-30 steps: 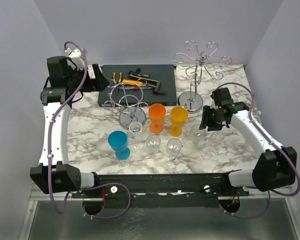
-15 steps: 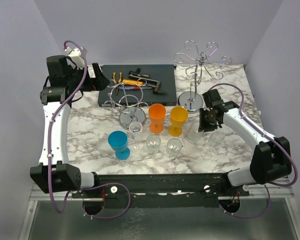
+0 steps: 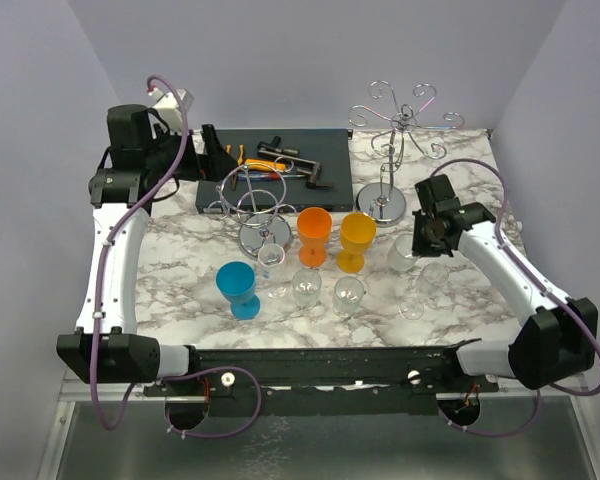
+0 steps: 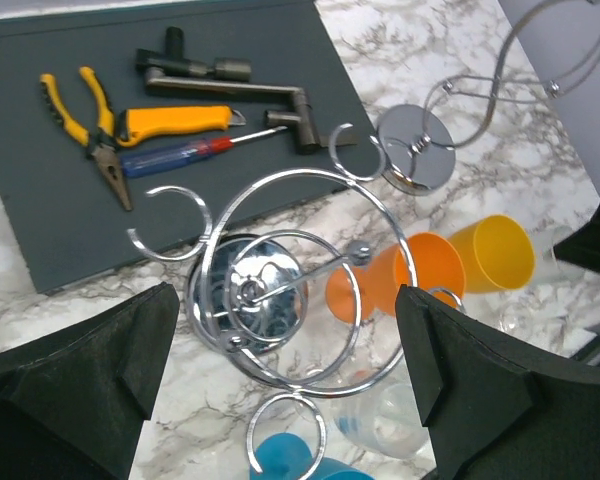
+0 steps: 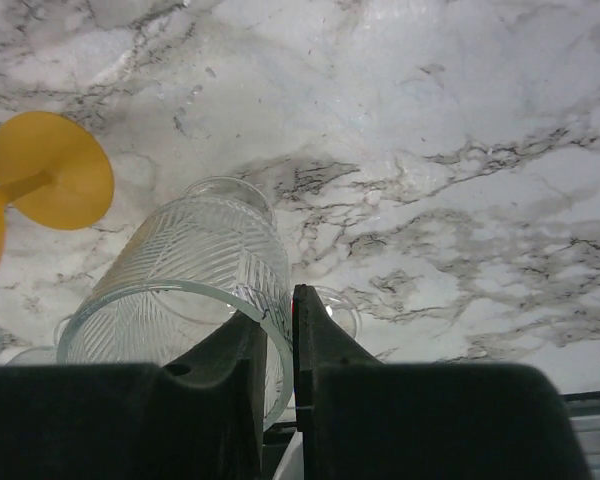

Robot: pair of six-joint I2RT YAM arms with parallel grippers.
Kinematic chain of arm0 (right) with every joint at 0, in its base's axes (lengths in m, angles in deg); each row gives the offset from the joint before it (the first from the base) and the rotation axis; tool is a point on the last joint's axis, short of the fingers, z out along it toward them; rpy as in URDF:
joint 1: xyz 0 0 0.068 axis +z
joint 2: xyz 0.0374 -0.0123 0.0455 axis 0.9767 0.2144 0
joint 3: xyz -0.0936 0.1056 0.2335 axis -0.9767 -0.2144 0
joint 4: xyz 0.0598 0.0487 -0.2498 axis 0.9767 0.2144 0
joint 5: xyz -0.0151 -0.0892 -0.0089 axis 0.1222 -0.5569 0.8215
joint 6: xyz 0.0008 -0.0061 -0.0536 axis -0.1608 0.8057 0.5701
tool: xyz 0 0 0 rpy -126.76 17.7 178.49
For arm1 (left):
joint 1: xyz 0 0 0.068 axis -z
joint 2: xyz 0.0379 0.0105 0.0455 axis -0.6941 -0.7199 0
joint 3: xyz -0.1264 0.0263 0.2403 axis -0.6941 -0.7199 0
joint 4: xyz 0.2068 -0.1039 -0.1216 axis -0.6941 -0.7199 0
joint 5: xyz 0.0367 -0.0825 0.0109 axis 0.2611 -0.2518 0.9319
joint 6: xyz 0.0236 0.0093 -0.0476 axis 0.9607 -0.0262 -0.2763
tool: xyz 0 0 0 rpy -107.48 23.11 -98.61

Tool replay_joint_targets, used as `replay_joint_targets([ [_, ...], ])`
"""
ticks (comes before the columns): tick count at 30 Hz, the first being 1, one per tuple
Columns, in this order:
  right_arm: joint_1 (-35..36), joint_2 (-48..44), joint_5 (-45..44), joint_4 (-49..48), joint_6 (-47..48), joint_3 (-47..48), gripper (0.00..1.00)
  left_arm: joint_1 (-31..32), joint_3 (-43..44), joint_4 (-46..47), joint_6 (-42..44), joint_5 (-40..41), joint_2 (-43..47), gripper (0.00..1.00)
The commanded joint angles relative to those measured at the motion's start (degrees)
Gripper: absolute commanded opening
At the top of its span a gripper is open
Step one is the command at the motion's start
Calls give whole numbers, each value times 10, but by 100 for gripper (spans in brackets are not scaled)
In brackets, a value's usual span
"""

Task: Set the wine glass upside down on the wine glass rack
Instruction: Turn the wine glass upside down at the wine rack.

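Front row: a blue cup [image 3: 238,287] and several small clear glasses [image 3: 307,287] stand on the marble table [image 3: 180,260], nearest the arm bases.
Right gripper [image 5: 278,312]: clenched on the rim of the wine glass [image 5: 195,270] – one finger inside the mouth, the other outside, the glass wall pinched between them.
Wine glass: clear and ribbed, mouth toward the gripper, just right of the yellow cup [image 3: 357,238]; whether its foot touches the table cannot be told.
Middle row: an orange cup [image 3: 314,234] stands beside the yellow one, both upright.
Low rack [image 4: 245,295]: chrome spirals on a round base, to the left of the orange cup.
Left gripper [image 4: 285,300]: released, jaws spread wide, holding nothing – it hovers over the low rack.
Tall rack [image 3: 383,205]: chrome stem with curled arms, behind the yellow cup and apart from the wine glass.
Far edge: a dark mat [image 4: 40,230] carries yellow-handled pliers [image 4: 95,130] and a screwdriver [image 4: 180,160].
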Motion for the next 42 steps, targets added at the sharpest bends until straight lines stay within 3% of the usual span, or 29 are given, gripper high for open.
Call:
replay_joint_targets([
  [1,1,-56,-35,35,-3,62,0,66,32,-33,33,11,5,99],
  [11,1,-93,-52,138,24,248,0,195,97,-80,65,89,-43,99],
  [17,1,-100,18,166,37,361,0,244,150,-95,65,92,-74,99],
  [25,1,-54,208,113,47,465,1,316,201,-102,82,80,-113,99],
  [35,1,26,339,11,30,543,1,350,230,-98,71,13,-149,99],
  [42,1,35,384,-38,13,524,1,350,237,-83,41,-5,-160,98],
])
